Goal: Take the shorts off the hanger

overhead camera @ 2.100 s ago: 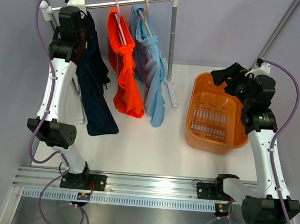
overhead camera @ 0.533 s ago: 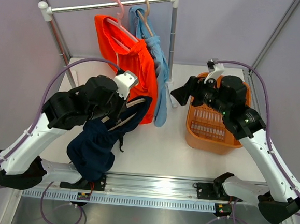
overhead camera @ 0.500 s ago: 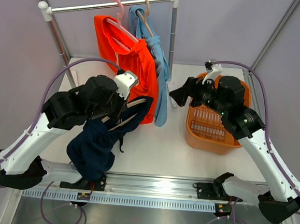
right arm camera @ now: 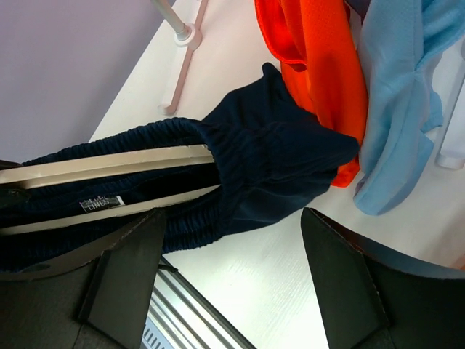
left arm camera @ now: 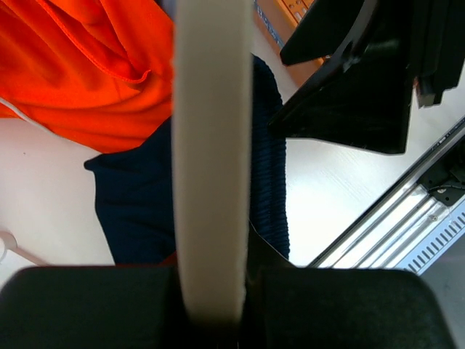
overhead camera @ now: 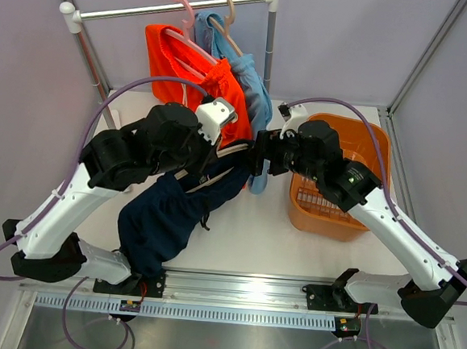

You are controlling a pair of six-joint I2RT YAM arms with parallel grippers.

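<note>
My left gripper is shut on a pale hanger that carries the dark navy shorts, held off the rail over the table. In the left wrist view the hanger bar runs between my jaws, with the navy shorts behind. My right gripper is open at the right end of the navy waistband, its fingers apart on either side and not touching the fabric. The orange shorts and light blue shorts hang on the rail.
The clothes rail and its right post stand at the back. An orange basket sits at the right, behind my right arm. A rack foot rests on the white table.
The navy shorts and their hanger came off the rail in my left gripper, which has now moved them rightward. My right gripper has moved left from the basket to the shorts' end.
</note>
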